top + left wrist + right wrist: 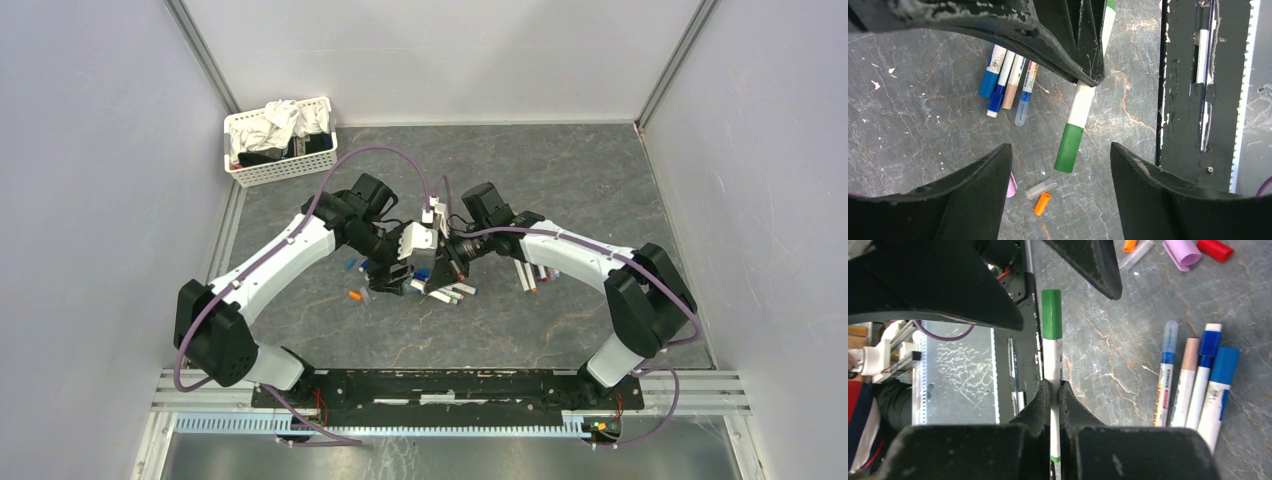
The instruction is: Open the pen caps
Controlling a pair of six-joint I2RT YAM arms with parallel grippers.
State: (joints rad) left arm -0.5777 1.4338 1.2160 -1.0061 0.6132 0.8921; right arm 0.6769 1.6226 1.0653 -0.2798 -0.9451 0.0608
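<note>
Capped pen held at frame centre: the right pincer clamps a white pen barrel, its smooth green cap on.
The left pincer gapes wide either side of that cap. Beyond, on the grey marbled counter, lie a loose orange cap, a clear cap, a red cap and four pens, their label print unreadable.

Tiny print on the pen barrels, none legible

Green cap fitted, aloft; orange cap loose, flat.
</note>
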